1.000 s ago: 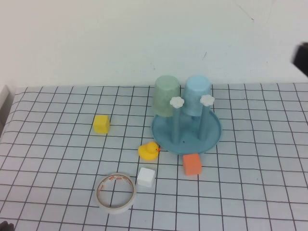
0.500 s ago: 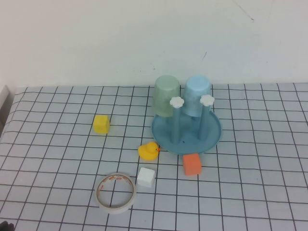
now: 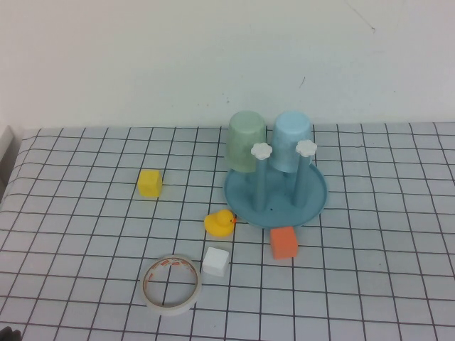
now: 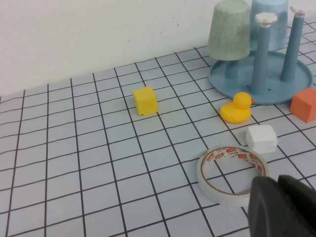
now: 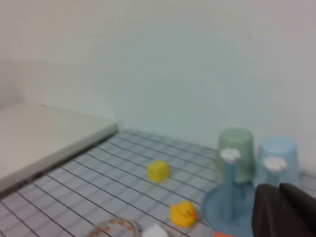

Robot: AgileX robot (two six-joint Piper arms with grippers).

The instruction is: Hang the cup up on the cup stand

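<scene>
The cup (image 3: 292, 140) sat upside down on a rear peg of the cup stand (image 3: 276, 197), beside a green cup (image 3: 246, 141) hung likewise; the hanging appeared complete, with nothing evidently left but parking the arms. The left gripper (image 4: 282, 207) hovered well above the table, closed and empty. The right gripper (image 5: 286, 210) was raised off the table in front of the stand, closed and empty.

Count:
- cups: two
- stand: one, two front pegs free
- blocks: three, yellow (image 3: 149, 182), white (image 3: 215, 261), orange (image 3: 284, 243)
- duck (image 3: 220, 223): one
- tape roll: one
</scene>
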